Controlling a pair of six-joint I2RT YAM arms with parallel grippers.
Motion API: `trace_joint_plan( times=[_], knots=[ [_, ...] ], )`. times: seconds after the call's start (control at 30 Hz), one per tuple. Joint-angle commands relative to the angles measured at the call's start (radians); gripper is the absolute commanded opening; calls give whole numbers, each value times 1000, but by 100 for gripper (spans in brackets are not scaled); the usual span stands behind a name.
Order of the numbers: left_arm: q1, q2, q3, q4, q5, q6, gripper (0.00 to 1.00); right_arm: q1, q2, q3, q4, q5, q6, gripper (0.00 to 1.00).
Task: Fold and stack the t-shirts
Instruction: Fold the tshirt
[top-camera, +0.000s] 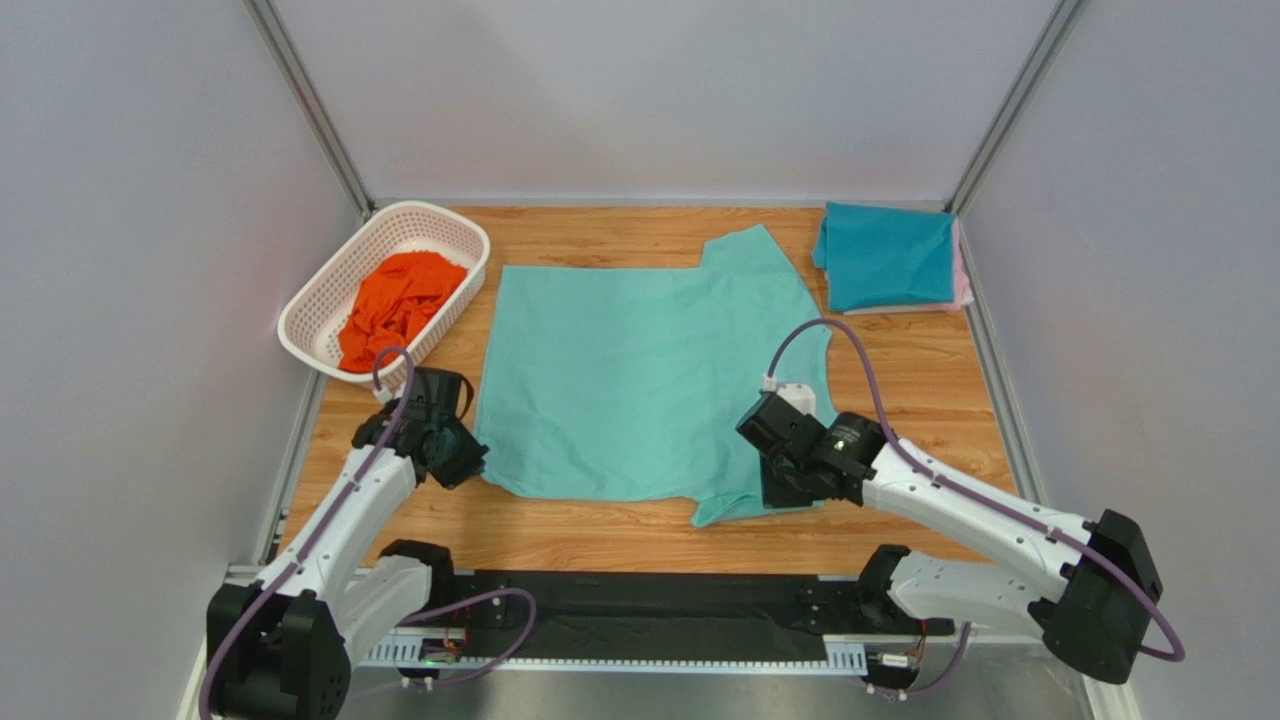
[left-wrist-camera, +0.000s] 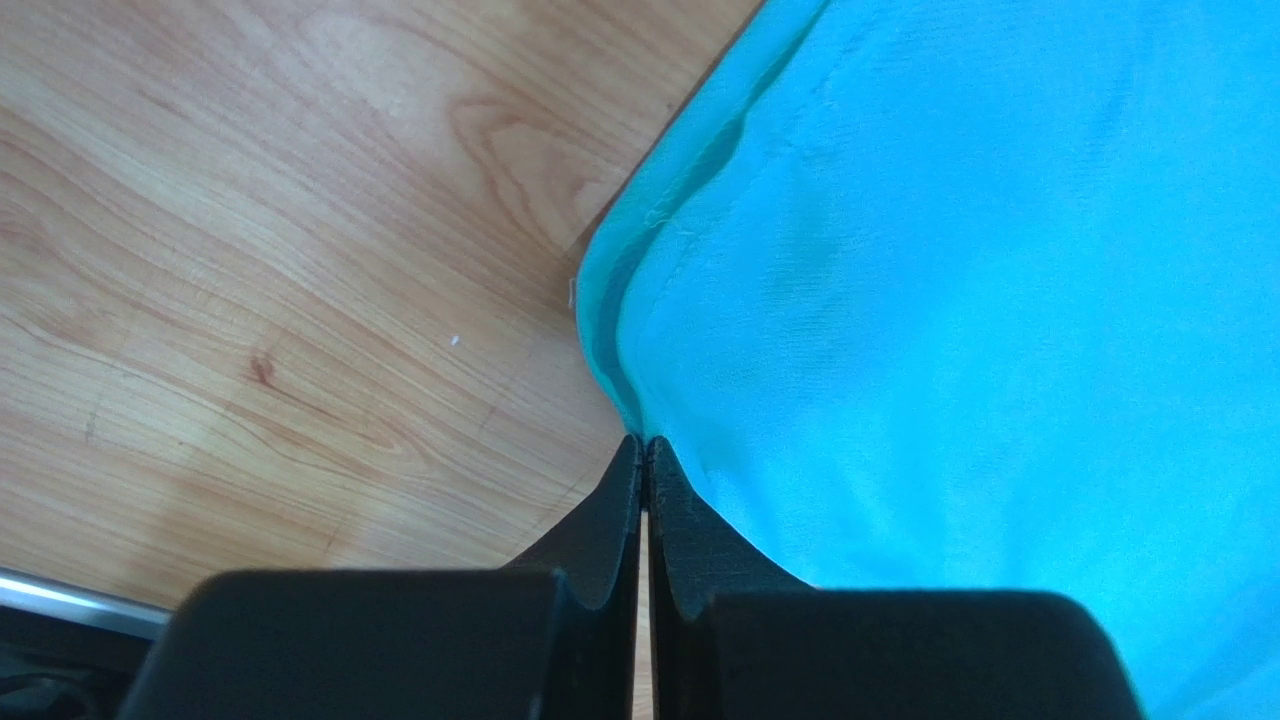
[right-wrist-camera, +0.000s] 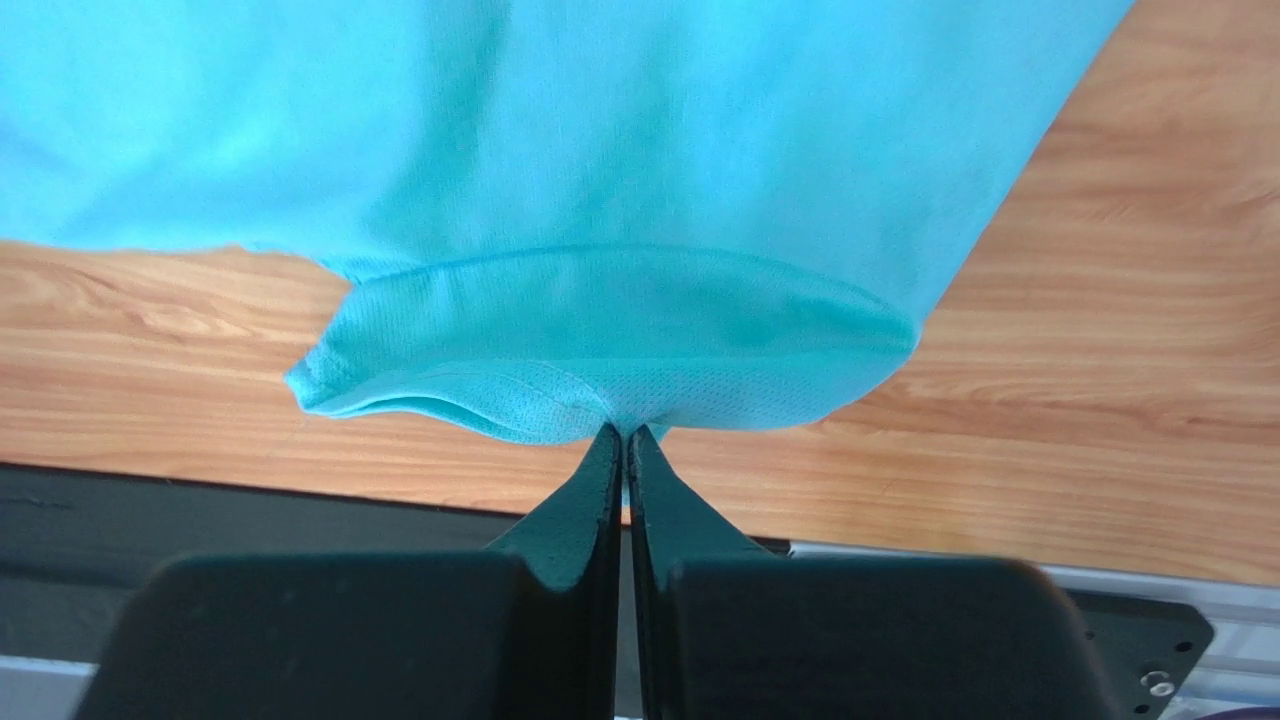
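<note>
The mint-green t-shirt (top-camera: 646, 375) lies spread flat on the middle of the wooden table. My left gripper (top-camera: 458, 458) is shut on its near left corner; the pinched hem shows in the left wrist view (left-wrist-camera: 639, 405). My right gripper (top-camera: 781, 488) is shut on its near right sleeve, whose hem (right-wrist-camera: 601, 353) bunches at the fingertips. The teal t-shirt (top-camera: 887, 255) lies folded at the back right on a folded pink one (top-camera: 962, 270), of which only an edge shows. The orange t-shirt (top-camera: 398, 300) is crumpled in the basket.
A white perforated plastic basket (top-camera: 323, 300) stands at the back left. Grey walls close in the table on three sides. A black rail (top-camera: 646, 608) with the arm bases runs along the near edge.
</note>
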Motion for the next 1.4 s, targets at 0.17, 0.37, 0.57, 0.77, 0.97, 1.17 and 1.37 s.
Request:
trace_joint_plan(
  times=[0.17,0.37,0.57,0.77,0.97,1.17,1.37],
  knots=[
    [5,47,128,-28,-3,28,0,-152,44,180,62,70,-191,0],
    [5,130,209,-30,-11,32,0,-224,106,267,122,75,-266,0],
    [7,234,294,-30,-19,41,0,-301,155,316,171,62,-332,0],
    [19,317,354,-28,-46,29,0,-367,225,367,231,30,-398,0],
    [25,349,384,16,-82,15,0,-419,296,413,266,10,-456,0],
    [28,432,436,54,-83,32,0,-468,368,442,320,-8,-522,0],
    [30,521,484,64,-108,35,0,-493,489,509,354,-40,-611,0]
  ],
)
